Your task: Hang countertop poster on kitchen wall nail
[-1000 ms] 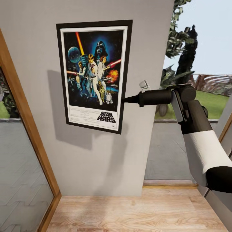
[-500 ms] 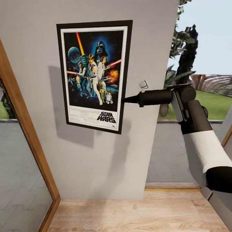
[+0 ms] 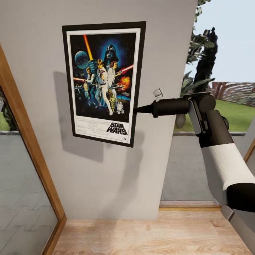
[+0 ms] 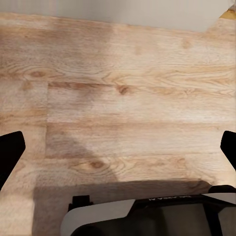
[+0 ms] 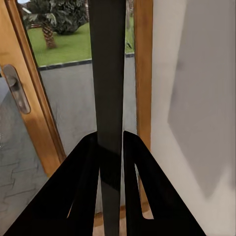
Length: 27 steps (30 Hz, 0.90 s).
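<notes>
The right claw (image 3: 136,109) is clamped on the right edge of the poster (image 3: 103,83) — held upright before the grey wall (image 3: 106,177); the left claw (image 4: 118,147) hangs spread apart over the wooden floor (image 4: 123,88).

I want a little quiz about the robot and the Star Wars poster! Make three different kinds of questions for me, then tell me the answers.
1. True or false: the poster lies flat on the wooden floor.
2. Which gripper pinches the poster's edge? A) left gripper B) right gripper
3. Fill in: the left gripper points down at the wooden ____.

Key: 1 false, it is upright against the grey wall. 2 B. 3 floor.
</notes>
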Motion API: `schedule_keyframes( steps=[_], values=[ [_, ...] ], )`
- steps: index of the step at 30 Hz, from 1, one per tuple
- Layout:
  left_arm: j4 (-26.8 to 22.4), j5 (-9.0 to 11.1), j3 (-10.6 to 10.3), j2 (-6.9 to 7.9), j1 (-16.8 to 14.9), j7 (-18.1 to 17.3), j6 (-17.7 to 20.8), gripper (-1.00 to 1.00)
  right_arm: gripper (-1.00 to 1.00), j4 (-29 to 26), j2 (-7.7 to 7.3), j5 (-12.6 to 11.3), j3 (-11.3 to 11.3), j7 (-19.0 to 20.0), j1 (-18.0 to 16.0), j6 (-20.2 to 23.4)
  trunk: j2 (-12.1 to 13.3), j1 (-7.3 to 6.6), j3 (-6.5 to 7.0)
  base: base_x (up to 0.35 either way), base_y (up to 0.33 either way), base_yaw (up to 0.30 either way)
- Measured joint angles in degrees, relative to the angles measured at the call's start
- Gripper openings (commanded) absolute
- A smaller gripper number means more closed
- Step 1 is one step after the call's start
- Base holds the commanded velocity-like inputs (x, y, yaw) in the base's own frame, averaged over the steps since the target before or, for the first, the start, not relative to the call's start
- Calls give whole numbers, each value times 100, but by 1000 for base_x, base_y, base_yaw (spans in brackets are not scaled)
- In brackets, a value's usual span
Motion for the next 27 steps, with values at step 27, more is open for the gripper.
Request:
schedule_keyframes(
  steps=[27],
  values=[
    [0,0,4,0,0,0,-5,100,-100,7,0,1,-4,-8,0,-5,3,2,0,149,7,0]
  ],
)
